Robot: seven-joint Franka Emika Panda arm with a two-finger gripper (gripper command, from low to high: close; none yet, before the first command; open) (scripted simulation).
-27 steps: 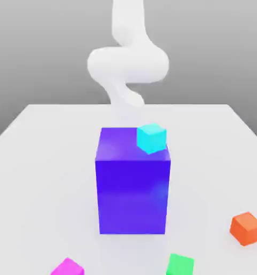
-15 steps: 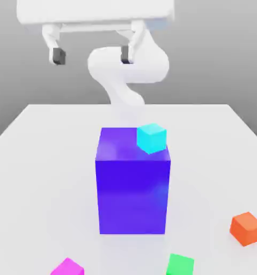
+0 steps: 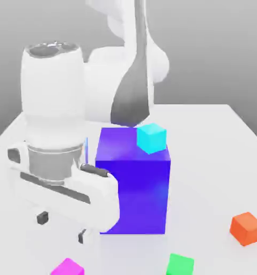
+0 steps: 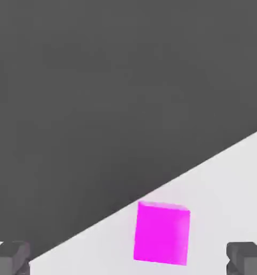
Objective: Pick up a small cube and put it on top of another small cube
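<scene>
The fingers (image 4: 247, 257) stand spread wide and empty, with the gripper (image 3: 61, 226) low over the near worktop (image 3: 216, 134). The magenta cube (image 4: 161, 233) lies between them on the worktop, just below and nearer in the exterior view. Behind stands the big blue-violet block (image 3: 134, 185) bearing a cyan cube (image 3: 152, 137); the green cube (image 3: 180, 265) and orange cube (image 3: 246, 228) lie off to the exterior view's right, apart.
</scene>
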